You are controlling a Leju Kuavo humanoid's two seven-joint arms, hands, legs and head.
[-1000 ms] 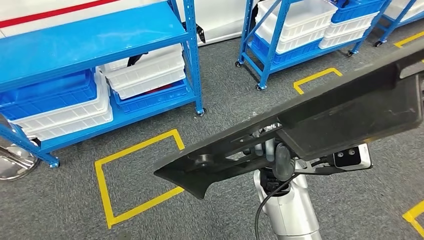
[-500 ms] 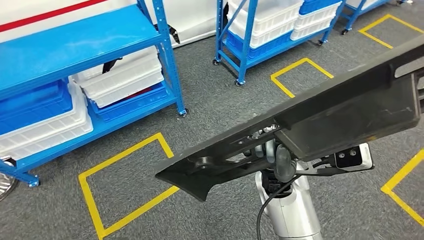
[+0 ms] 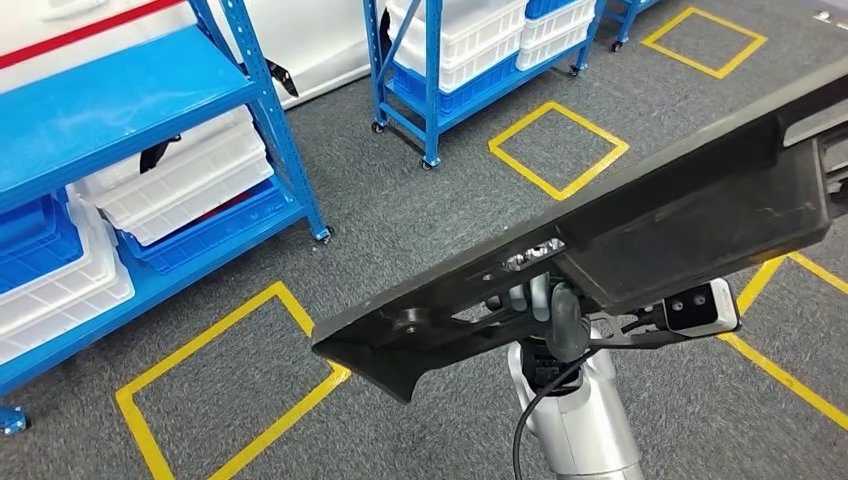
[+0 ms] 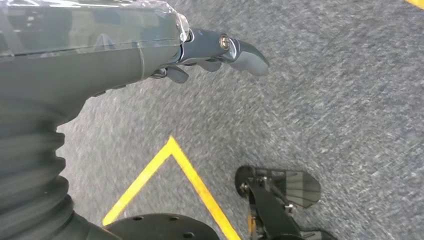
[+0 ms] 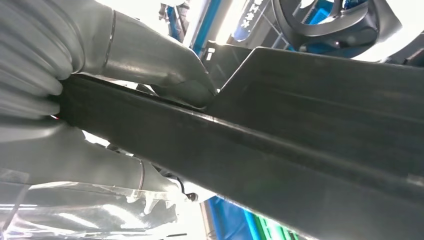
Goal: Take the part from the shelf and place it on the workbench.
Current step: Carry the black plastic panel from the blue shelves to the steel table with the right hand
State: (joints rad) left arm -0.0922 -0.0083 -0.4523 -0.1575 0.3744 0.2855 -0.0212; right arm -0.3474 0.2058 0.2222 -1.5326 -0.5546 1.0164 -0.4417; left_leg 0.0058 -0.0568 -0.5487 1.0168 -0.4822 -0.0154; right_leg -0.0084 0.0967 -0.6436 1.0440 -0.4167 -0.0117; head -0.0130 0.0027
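Observation:
A long black moulded part (image 3: 640, 225) runs slantwise across the head view, from low centre up to the right edge. My right hand (image 3: 545, 310) grips it from underneath near its middle, above my silver forearm. In the right wrist view the grey thumb and fingers of that hand (image 5: 125, 55) clamp the dark edge of the part (image 5: 300, 150). My left hand (image 4: 210, 47) hangs over the grey carpet with its fingers loosely apart and nothing in it.
A blue shelf rack (image 3: 130, 100) with white and blue bins (image 3: 180, 180) stands at the left. A second wheeled rack (image 3: 430, 60) stands further back. Yellow tape squares (image 3: 560, 150) mark the grey carpet (image 3: 420, 220), one at the lower left (image 3: 220, 380).
The whole scene has slid to the left in the head view, so the camera has turned right. The part stays in the same grip and place relative to my body.

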